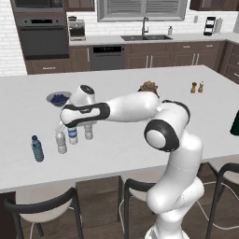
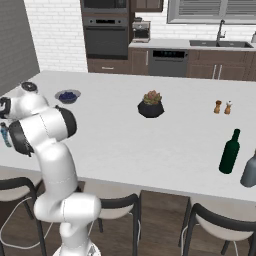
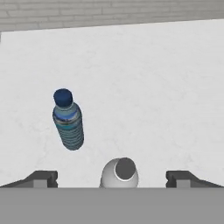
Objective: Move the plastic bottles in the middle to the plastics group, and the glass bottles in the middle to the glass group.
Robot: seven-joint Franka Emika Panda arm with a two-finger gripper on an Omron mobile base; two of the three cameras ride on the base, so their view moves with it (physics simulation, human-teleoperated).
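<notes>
Beside the blue-capped bottle (image 3: 68, 124), a clear grey-capped bottle (image 3: 120, 173) stands upright between the spread-open, empty gripper (image 3: 112, 178); best lift straight up, so neither fingertip clips the cap.

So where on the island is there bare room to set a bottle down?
Broad bare stretch between the plant pot and the green bottle. Crowded at the left end, where the clear bottles and the blue-capped bottle cluster under the end effector.
</notes>
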